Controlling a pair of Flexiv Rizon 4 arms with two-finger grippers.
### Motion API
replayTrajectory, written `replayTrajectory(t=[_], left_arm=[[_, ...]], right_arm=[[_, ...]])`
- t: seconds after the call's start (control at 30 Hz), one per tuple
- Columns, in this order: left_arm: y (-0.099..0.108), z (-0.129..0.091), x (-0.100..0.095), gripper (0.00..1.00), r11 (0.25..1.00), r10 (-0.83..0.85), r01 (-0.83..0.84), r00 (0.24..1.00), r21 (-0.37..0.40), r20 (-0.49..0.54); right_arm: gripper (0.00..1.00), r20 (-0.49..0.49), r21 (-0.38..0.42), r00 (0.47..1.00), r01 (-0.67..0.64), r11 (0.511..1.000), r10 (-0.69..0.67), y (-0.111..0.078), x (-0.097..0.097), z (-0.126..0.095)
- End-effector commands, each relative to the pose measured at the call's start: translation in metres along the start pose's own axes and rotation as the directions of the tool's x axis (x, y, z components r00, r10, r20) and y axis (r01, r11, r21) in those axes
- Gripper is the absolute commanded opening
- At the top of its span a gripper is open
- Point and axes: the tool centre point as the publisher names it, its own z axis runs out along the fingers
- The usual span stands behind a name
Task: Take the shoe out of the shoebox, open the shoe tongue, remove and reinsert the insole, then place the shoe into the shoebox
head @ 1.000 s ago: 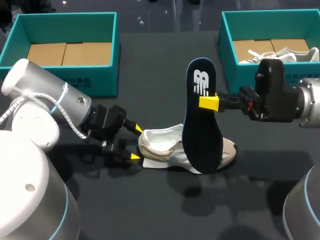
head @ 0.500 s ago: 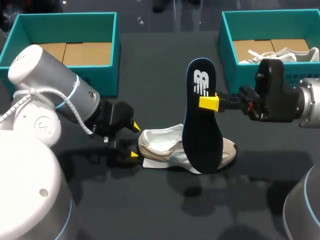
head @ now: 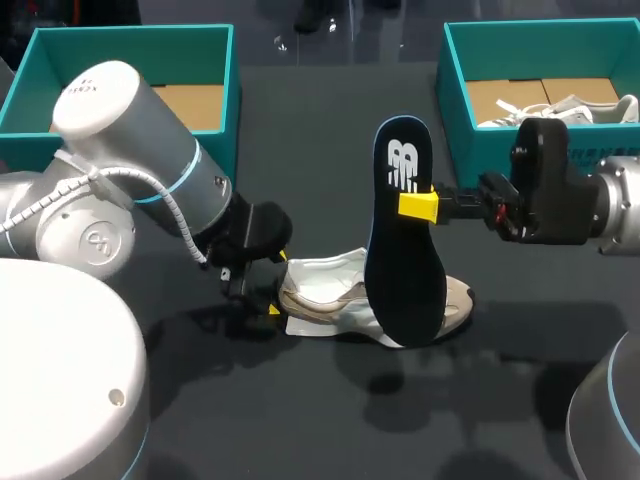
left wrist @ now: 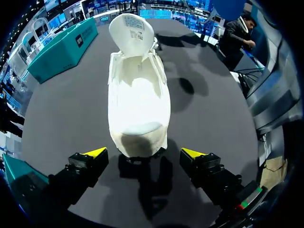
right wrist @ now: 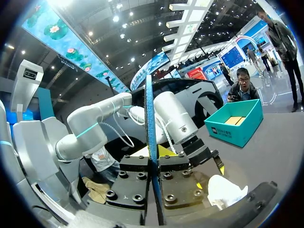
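Right gripper [head: 420, 206], centre-right of the head view, is clenched on the dark insole [head: 405, 270], held upright with its lower end over the white shoe [head: 325, 295], apparently staged for reinsertion. Left gripper [left wrist: 144, 153] stands released, fingers spread to either side of the heel without contact, probably to brace it. The shoe lies mid-frame on the table [head: 330, 420], outside the teal shoebox [head: 215, 110] at upper left and the second shoebox [head: 455, 110] at upper right.
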Motion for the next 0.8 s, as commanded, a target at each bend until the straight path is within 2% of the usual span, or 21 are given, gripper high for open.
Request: replayTrajectory(t=[0.03, 0.3, 0.8], left_arm=[[-0.0059, -0.0054, -0.0061, 1.0, 0.989, 0.01, -0.012, 1.0, -0.146, -0.014], [-0.0093, -0.0008, -0.0063, 1.0, 0.97, 0.026, -0.028, 1.0, -0.242, -0.014], [-0.0125, 0.0031, -0.0067, 1.0, 0.958, 0.023, -0.027, 1.0, -0.286, -0.017]], right_arm=[[0.0, 0.002, 0.0, 1.0, -0.001, 1.0, 0.001, -0.0007, -0.0001, 0.0019], [0.0, 0.002, 0.0, 1.0, -0.001, 1.0, 0.001, -0.0007, -0.0001, 0.0019], [0.0, 0.002, 0.0, 1.0, -0.001, 1.0, 0.001, -0.0007, -0.0001, 0.0019]])
